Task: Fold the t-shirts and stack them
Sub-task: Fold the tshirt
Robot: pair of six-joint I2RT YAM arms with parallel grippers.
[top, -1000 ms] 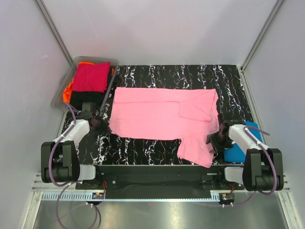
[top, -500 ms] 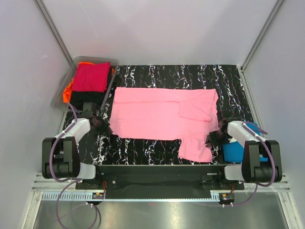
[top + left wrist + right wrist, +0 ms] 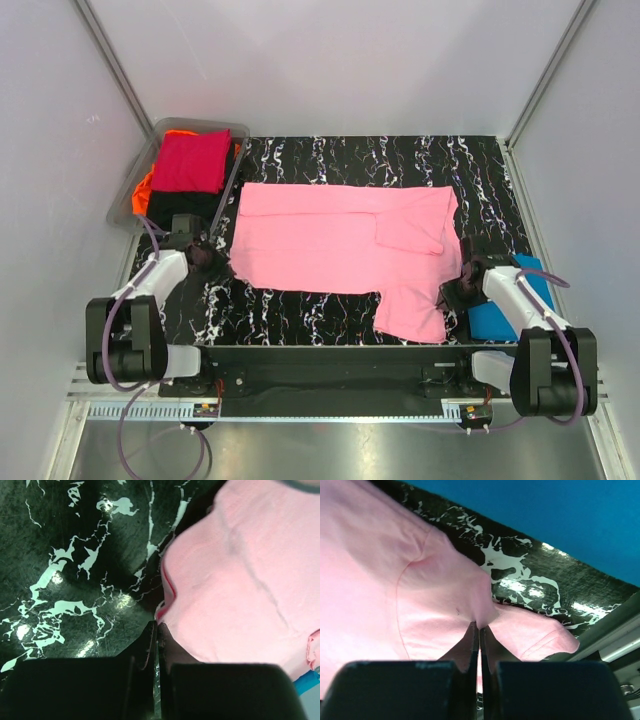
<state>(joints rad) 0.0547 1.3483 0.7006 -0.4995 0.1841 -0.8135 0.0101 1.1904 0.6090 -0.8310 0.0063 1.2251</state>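
A light pink t-shirt lies spread flat across the black marbled table. One part hangs down toward the near edge at the right. My left gripper sits at the shirt's left edge. In the left wrist view the left gripper is shut, with the pink cloth meeting its tips. My right gripper is at the shirt's right side. In the right wrist view the right gripper is shut on a puckered pinch of pink cloth. A folded bright blue t-shirt lies beside the right arm.
A clear plastic bin stands at the back left corner. It holds a folded crimson shirt on top of orange and black ones. Grey walls close in the table on three sides. The arm bases line the near edge.
My right gripper has shut on the pink cloth near the sleeve, and its arm shifted slightly. The shirt's lower right part drew in a little. The left gripper stayed put.
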